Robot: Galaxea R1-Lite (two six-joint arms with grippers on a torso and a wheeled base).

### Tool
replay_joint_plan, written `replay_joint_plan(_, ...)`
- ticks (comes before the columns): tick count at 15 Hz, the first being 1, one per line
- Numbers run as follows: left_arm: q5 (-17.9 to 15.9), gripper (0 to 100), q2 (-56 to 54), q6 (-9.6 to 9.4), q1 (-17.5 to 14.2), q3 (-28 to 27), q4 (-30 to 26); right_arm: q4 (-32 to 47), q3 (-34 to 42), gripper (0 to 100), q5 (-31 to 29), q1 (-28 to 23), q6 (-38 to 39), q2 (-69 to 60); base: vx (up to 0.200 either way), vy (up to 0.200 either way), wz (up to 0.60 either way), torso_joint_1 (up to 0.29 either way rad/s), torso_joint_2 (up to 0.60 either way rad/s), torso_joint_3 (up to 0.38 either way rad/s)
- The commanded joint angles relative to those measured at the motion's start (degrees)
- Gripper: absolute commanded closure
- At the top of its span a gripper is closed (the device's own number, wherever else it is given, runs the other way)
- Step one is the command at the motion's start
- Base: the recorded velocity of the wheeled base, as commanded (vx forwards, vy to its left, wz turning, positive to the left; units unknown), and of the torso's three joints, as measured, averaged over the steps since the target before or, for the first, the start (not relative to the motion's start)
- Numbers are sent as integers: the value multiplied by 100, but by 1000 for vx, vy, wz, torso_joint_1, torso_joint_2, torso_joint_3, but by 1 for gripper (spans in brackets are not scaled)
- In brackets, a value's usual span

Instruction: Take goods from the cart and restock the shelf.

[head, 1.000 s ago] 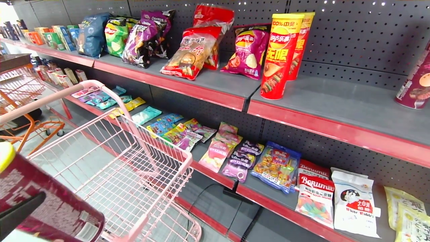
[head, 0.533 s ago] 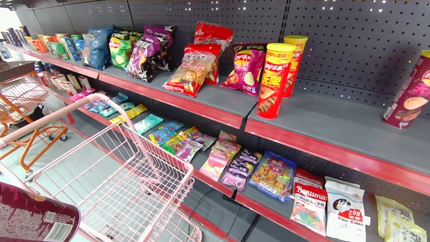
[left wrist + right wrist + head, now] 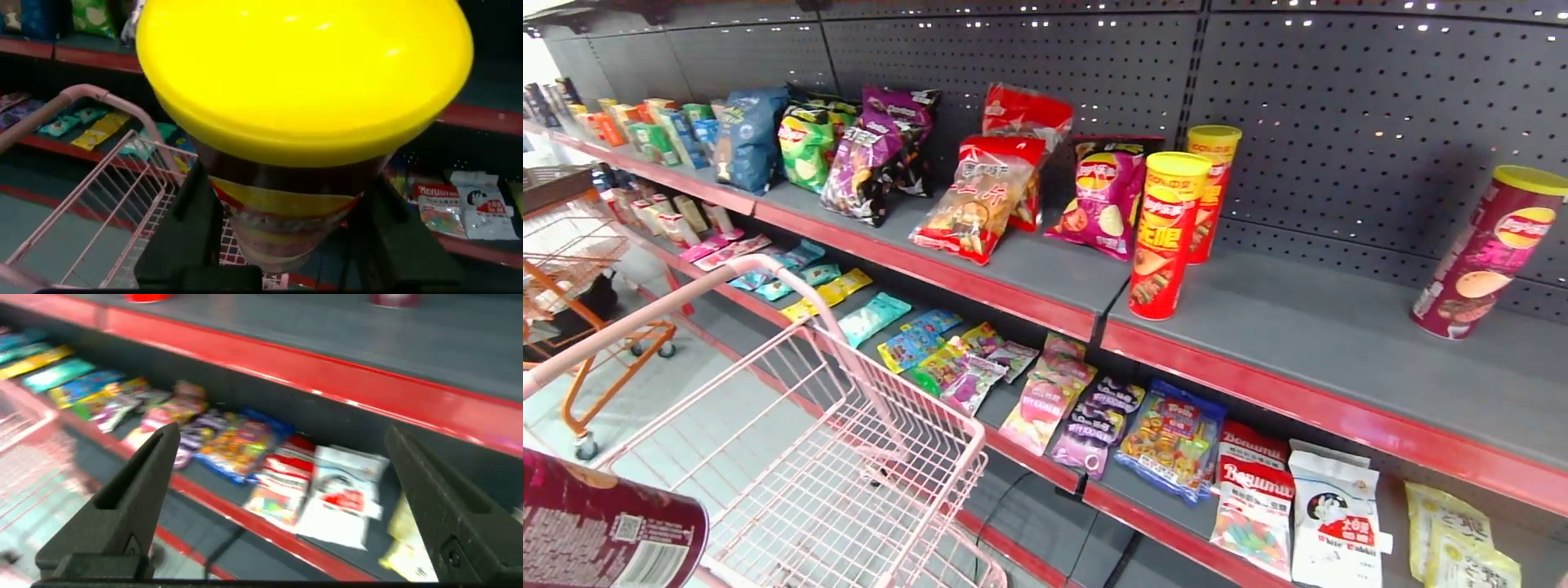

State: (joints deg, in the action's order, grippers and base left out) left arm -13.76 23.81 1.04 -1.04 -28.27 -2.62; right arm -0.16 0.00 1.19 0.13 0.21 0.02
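A maroon chip can with a yellow lid [image 3: 302, 73] is held lid toward the wrist camera, and my left gripper [image 3: 286, 241] is shut on its body with black fingers [image 3: 184, 224] on either side. The same can's barcode end [image 3: 605, 531] pokes in at the lower left of the head view, beside the pink cart [image 3: 849, 457]. My right gripper [image 3: 286, 514] is open with nothing in it, facing the lower shelf of candy bags [image 3: 245, 449]. On the upper shelf [image 3: 1307, 343] stands a matching maroon can [image 3: 1478, 253] at the right.
Two red-and-yellow cans [image 3: 1168, 237] and chip bags [image 3: 980, 196] fill the upper shelf's left and middle. Bare grey shelf lies between the red cans and the maroon can. An orange cart [image 3: 572, 269] stands at far left. A black cable [image 3: 1086, 523] hangs below the lower shelf.
The head camera has shifted, so the shelves sit lower in the picture. The held can has slid toward the lower-left corner, its lid and the finger leaving the picture.
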Motion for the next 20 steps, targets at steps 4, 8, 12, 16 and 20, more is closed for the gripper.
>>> replay_joint_plan(4, -21, 100, 71, -16, -2, 6, 7, 7, 0, 0, 4, 4, -12, -2, 0, 0, -600, 8, -5, -6)
replay_joint_plan(8, 137, 100, 203, -68, -11, -3, 7, 7, 0, 0, 4, 4, -12, 6, 0, 0, -600, 4, -1, 2)
replay_joint_plan(12, 243, 100, 291, -183, -19, 32, 7, 7, 0, 0, 4, 4, -21, -2, 0, 0, -300, 2, 0, 1)
replay_joint_plan(16, 717, 100, 440, -631, -19, -100, 16, 7, 0, 0, 12, 4, -21, -2, 0, 0, 0, 0, 0, 0)
replay_joint_plan(20, 717, 100, 379, -701, -11, -82, 16, -2, 0, 0, 39, 4, -12, -2, 200, 0, 0, -7, -1, 1)
